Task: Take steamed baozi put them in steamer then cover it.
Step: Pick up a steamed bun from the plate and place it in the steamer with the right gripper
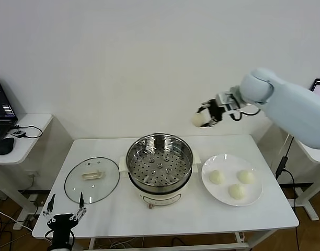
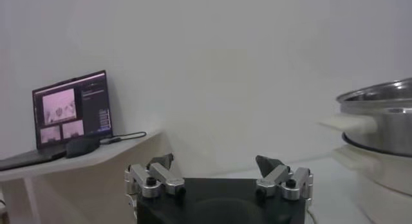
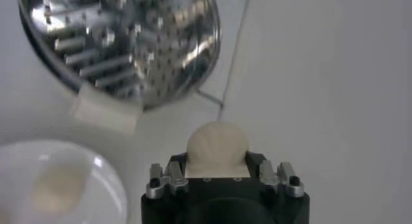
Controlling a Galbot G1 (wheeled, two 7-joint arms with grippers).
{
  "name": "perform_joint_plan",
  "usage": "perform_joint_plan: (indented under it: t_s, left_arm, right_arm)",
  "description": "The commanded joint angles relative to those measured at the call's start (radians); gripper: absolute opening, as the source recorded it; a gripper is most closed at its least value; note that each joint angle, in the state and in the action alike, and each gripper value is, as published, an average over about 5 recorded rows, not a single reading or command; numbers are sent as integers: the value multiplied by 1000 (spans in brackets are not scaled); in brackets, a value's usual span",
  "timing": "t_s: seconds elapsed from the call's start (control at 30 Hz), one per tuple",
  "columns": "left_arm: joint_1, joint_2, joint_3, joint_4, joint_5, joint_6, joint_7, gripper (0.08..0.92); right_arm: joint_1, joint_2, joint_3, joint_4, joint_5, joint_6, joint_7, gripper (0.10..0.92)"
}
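STEP: carrying first bun to pot | RIGHT: right gripper (image 1: 206, 118) clamps one cream-white round steamed baozi (image 3: 217, 147), raised behind the counter (image 1: 264, 214), above and beside the shiny round steel steamer (image 1: 159, 162) | LEFT: left gripper (image 1: 64, 217) parked wide apart, empty, at counter's front-left corner | REMAINING: three baozi on flat white plate (image 1: 256, 197); clear glass cover (image 1: 92, 179) lies left of steamer | NEXT: likely swing over perforated tray, lower, release.

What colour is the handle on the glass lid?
Cream-white handle on the glass lid; head view shows it best.

A plain white wall (image 1: 149, 63) fills the upper frame behind a white surface (image 1: 123, 214) at centre. At the left edge a white side desk (image 1: 19, 138) carries an open laptop (image 1: 0, 110), a dark mouse (image 1: 4, 145) and a cable. Wooden floor (image 1: 311, 238) shows at the lower right.
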State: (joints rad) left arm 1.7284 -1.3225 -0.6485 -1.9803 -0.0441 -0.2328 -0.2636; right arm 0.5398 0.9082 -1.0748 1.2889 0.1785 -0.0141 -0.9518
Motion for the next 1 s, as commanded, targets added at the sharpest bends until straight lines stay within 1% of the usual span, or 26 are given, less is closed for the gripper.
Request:
perform_joint_plan:
  t_s: [0.03,0.17,0.27,0.63,1.0]
  left_arm:
    - [-5,-2,-2,6,-8,0,1,823]
    - [-12,-5,-3,14,-10,-1,1,823]
    - [-13,-6,-7,15,-12,-2,1,823]
    - [-10,-9,-16,16,-16,-4,1,823]
    - [-13,-10,-16,18,-12,-8,1,823]
  right_arm:
    - [57,168,-165,27,-8,80,31,585]
    - [22,212,-198,18,-98,152,57,585]
    - [-5,235,-204,0,-195,211,74,585]
    - [-128,286,-152,-118,-494,388,144,585]
    - [-200,300,-66,-210,-685,478,215,585]
